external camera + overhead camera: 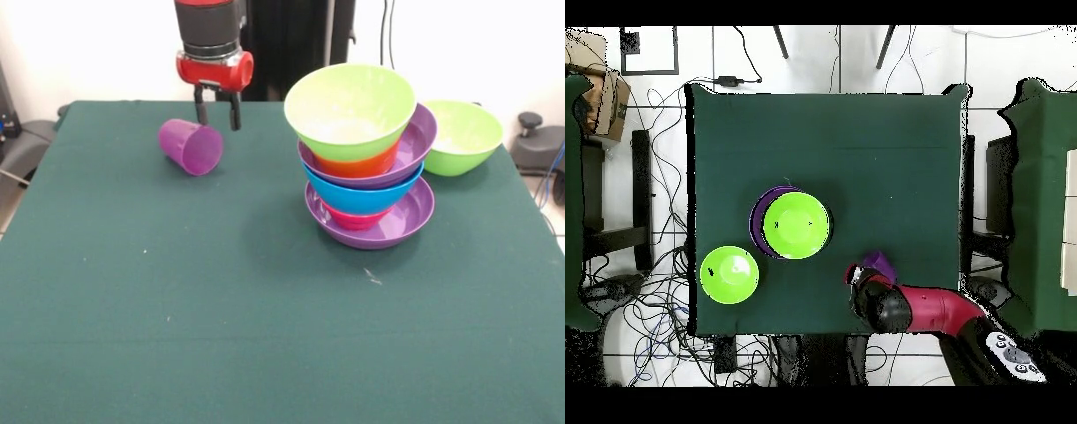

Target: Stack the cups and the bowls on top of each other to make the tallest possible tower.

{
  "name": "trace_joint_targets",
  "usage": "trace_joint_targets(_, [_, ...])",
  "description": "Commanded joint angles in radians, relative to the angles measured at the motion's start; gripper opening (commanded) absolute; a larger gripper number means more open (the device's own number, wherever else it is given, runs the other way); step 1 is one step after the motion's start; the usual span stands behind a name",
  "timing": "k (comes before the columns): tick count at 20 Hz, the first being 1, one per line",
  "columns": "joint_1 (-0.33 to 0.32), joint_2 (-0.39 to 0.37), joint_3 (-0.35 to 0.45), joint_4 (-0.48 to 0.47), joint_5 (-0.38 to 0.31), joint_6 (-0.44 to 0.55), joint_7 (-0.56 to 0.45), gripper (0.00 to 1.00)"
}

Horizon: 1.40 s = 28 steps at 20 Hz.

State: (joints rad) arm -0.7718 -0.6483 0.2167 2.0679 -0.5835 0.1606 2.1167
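The translucent purple cup (pixel 190 147) lies tilted on its side on the green table at the far left; it also shows in the overhead view (pixel 881 265). My gripper (pixel 218 113) hangs just above and behind it, jaws open and empty; it also shows in the overhead view (pixel 863 279). The tower (pixel 366 159) stands right of centre: a wide purple bowl (pixel 402 221) as base, then red-pink (pixel 351 219), blue (pixel 362 193), purple (pixel 415 141), orange (pixel 353 164), and a tilted lime green bowl (pixel 350 110) on top. The yellow cup is out of view.
A second lime green bowl (pixel 462 137) sits on the table just right of the tower, near the far right edge; from overhead it (pixel 729 274) lies beside the tower (pixel 796 225). Chairs and cables surround the table (pixel 221 309).
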Motion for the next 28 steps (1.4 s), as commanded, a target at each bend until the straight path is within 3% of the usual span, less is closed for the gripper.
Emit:
trace_joint_targets(1, [0.058, -0.034, 0.081, -0.159, 0.059, 0.188, -0.035, 1.0])
trace_joint_targets(3, [0.117, -0.023, 0.003, -0.216, 0.139, 0.361, 0.026, 1.0])
trace_joint_targets(4, [0.158, -0.016, -0.042, -0.273, 0.168, 0.493, 0.042, 1.0])
trace_joint_targets(6, [0.175, -0.013, -0.062, -0.301, 0.173, 0.536, 0.045, 1.0])
trace_joint_targets(11, [0.248, 0.006, -0.134, -0.428, 0.219, 0.778, 0.111, 1.0])
trace_joint_targets(12, [0.256, 0.021, -0.133, -0.464, 0.243, 0.865, 0.121, 1.0])
trace_joint_targets(15, [0.259, 0.055, -0.096, -0.526, 0.262, 0.953, 0.08, 1.0])
trace_joint_targets(17, [0.312, 0.072, -0.136, -0.597, 0.283, 1.042, 0.197, 1.0])
trace_joint_targets(20, [0.369, 0.127, -0.168, -0.76, 0.304, 1.434, 0.276, 1.0])
trace_joint_targets(23, [0.435, 0.153, -0.216, -0.864, 0.261, 1.409, 0.357, 1.0])
trace_joint_targets(25, [0.459, 0.188, -0.216, -0.938, 0.259, 1.439, 0.38, 1.0])
trace_joint_targets(28, [0.496, 0.261, -0.228, -1.048, 0.255, 1.407, 0.456, 1.0])
